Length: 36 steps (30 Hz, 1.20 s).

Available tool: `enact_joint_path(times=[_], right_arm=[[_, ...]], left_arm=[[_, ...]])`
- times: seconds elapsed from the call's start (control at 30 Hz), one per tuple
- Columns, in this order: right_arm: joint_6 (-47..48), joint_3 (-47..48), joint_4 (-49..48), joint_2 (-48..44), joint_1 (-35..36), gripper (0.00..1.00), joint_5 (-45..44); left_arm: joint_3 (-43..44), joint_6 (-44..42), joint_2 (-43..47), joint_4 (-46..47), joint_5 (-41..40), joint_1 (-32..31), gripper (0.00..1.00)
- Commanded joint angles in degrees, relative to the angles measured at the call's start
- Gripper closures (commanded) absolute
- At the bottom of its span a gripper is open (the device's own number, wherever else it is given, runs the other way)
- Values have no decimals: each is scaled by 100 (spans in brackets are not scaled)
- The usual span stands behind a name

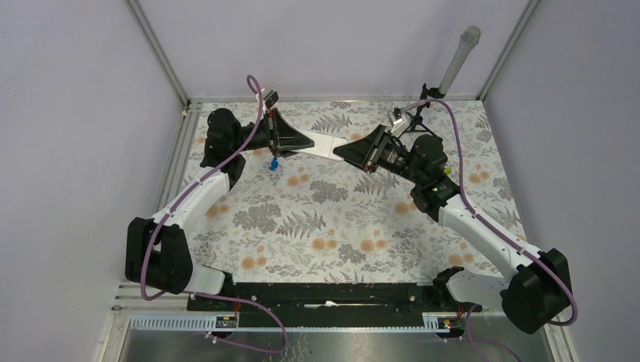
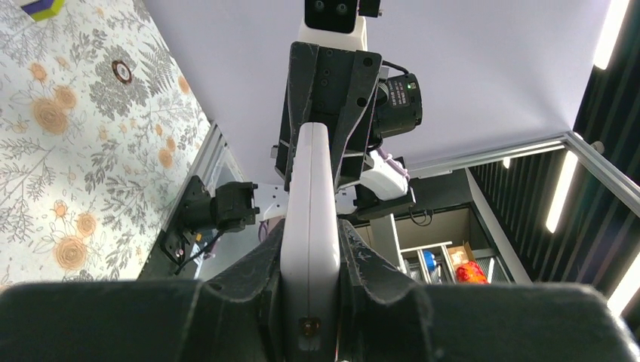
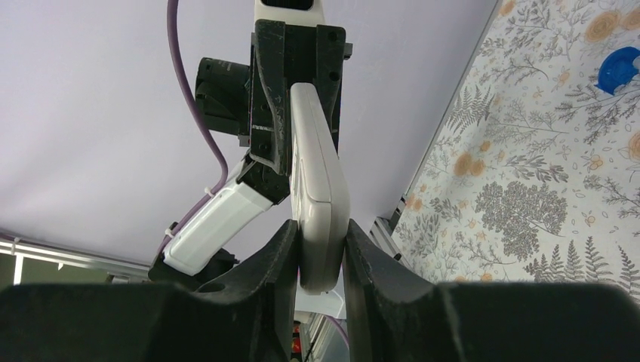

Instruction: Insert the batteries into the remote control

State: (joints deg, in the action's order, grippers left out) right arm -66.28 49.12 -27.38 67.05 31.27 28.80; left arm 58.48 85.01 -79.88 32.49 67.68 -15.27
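The white remote control (image 1: 326, 145) hangs in the air over the back of the table, held at both ends. My left gripper (image 1: 304, 140) is shut on its left end, and my right gripper (image 1: 346, 153) is shut on its right end. In the left wrist view the remote (image 2: 309, 188) runs edge-on from my left gripper (image 2: 311, 245) to the right gripper. In the right wrist view the remote (image 3: 318, 173) sits between the pads of my right gripper (image 3: 321, 245). The batteries are out of view.
A small blue piece (image 1: 273, 163) lies on the floral cloth under the left gripper and shows in the right wrist view (image 3: 617, 66). A yellow-green object (image 2: 41, 7) lies on the cloth. A small black tripod (image 1: 419, 121) and a grey tube (image 1: 460, 56) stand at the back right.
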Motion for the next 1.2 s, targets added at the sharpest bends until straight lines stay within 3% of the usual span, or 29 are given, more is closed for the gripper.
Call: enact_joint_path(times=[0.0, 0.27, 0.63, 0.83, 1.07, 1.17], right_arm=[[379, 98, 507, 381, 37, 82, 23], [350, 136, 271, 617, 43, 80, 23], [715, 288, 343, 639, 37, 77, 135], [967, 311, 402, 415, 28, 50, 154], [1035, 327, 457, 152, -85, 41, 418], [1043, 275, 422, 1, -108, 33, 526]], left_arm=[[120, 180, 181, 495, -200, -669, 100], [123, -135, 205, 92, -468, -1096, 100], [234, -354, 176, -191, -437, -1119, 100], [426, -964, 178, -1053, -414, -973, 100], [352, -1136, 192, -1289, -391, -555, 100], [330, -1132, 204, -1285, -351, -448, 100]])
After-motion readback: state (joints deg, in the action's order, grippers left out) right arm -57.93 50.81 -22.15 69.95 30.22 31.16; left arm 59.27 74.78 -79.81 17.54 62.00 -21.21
